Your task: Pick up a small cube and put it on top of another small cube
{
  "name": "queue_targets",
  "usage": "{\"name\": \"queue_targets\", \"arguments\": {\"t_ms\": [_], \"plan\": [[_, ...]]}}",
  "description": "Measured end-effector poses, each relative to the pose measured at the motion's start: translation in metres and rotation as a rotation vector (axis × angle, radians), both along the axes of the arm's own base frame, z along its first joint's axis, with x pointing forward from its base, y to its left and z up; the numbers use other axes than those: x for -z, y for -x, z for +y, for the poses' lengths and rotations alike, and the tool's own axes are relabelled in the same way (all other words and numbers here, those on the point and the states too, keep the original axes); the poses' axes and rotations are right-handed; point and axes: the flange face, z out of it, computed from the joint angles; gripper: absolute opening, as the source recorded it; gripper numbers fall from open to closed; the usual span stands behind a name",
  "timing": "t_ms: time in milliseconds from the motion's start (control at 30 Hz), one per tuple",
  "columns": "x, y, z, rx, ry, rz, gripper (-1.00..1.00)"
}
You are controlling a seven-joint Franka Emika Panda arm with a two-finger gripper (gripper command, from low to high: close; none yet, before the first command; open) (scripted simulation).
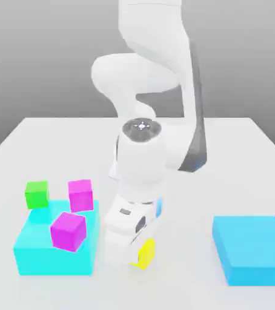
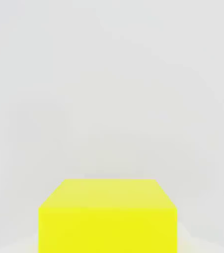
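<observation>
A small yellow cube [image 1: 146, 253] sits at the tip of my gripper [image 1: 137, 258], low over the white table [image 1: 182, 284] near its front edge. The white hand hides most of the cube in the exterior view. The gripper is shut on it. In the hand view the yellow cube [image 2: 107, 217] is very close, with bare table beyond. A small green cube [image 1: 36, 194] and a magenta cube [image 1: 80, 195] lie toward the exterior view's left. A second magenta cube [image 1: 68, 230] rests on a large cyan block [image 1: 55, 253].
A wide, flat cyan block [image 1: 252, 248] lies at the exterior view's right. A sliver of a blue thing [image 1: 159, 207] peeks out behind the hand. The arm's white body rises over the table's middle.
</observation>
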Motion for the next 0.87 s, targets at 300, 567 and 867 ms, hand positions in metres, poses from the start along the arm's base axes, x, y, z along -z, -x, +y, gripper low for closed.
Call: {"name": "queue_targets", "arguments": {"t_ms": [300,567,867], "plan": [[-0.085,-0.018,-0.056,-0.238,-0.021,-0.006,-1.00],[-0.147,-0.012,-0.139,-0.537,-0.010,0.005,-1.00],[-0.096,-0.011,-0.144,-0.551,-0.007,0.006,1.00]]}}
